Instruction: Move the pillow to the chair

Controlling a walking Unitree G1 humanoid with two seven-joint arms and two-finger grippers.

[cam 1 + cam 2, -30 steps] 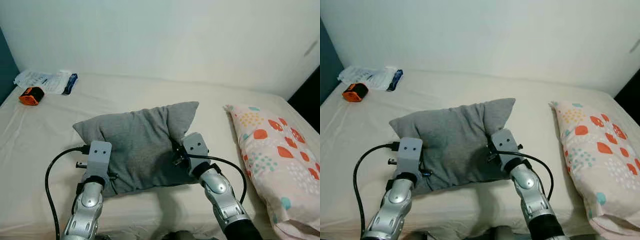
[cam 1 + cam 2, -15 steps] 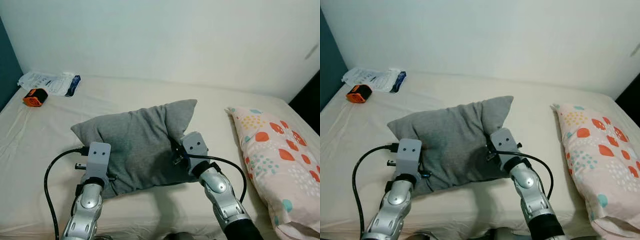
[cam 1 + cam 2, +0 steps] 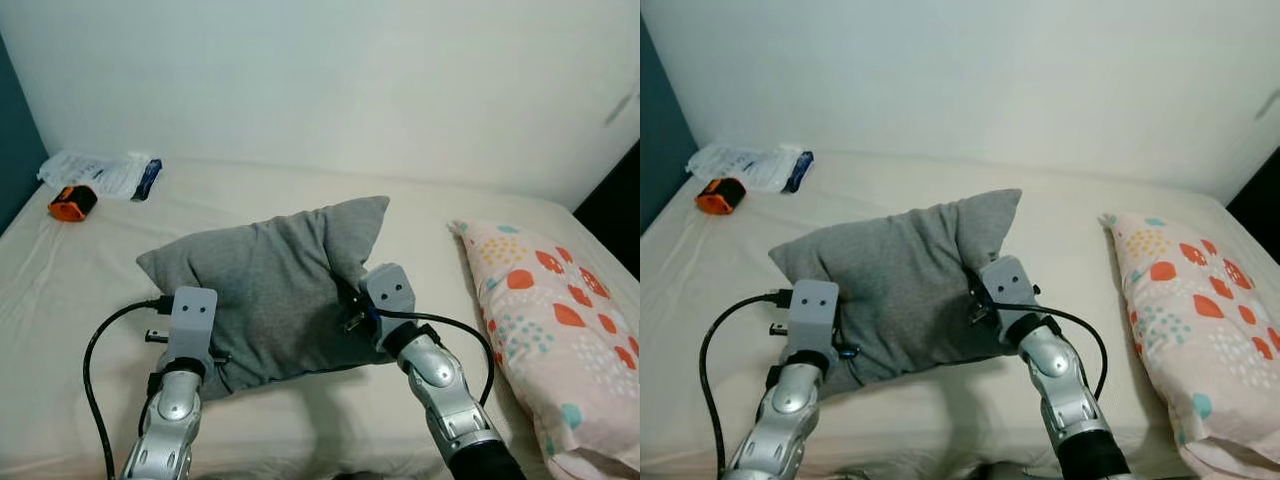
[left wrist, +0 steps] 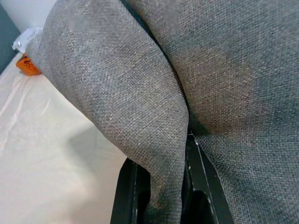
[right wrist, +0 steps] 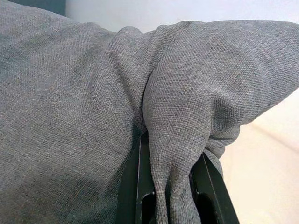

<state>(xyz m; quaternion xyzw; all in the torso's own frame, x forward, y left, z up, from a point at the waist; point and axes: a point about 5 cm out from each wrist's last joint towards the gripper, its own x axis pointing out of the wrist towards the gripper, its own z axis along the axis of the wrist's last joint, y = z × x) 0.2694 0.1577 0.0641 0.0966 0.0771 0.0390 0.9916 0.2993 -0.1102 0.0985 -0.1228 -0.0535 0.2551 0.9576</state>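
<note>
Grey pillow [image 3: 270, 285] lifted slightly higher, both jaws pinching its folds, patterned pillow [image 3: 550, 330] beside, orange object [image 3: 71, 203] far off

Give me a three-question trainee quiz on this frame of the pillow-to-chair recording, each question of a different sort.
1. True or false: both the left gripper and the right gripper have a fold of the grey pillow pinched between their fingers.
2. Multiple choice: what lies on the bed to the robot's right of the grey pillow? A) a folded blanket B) a patterned pillow C) a laptop
3. Fill in: the small object near the bed's far left corner, next to a plastic packet, is black and ____.

Key: 1 true; 2 B; 3 orange.
</note>
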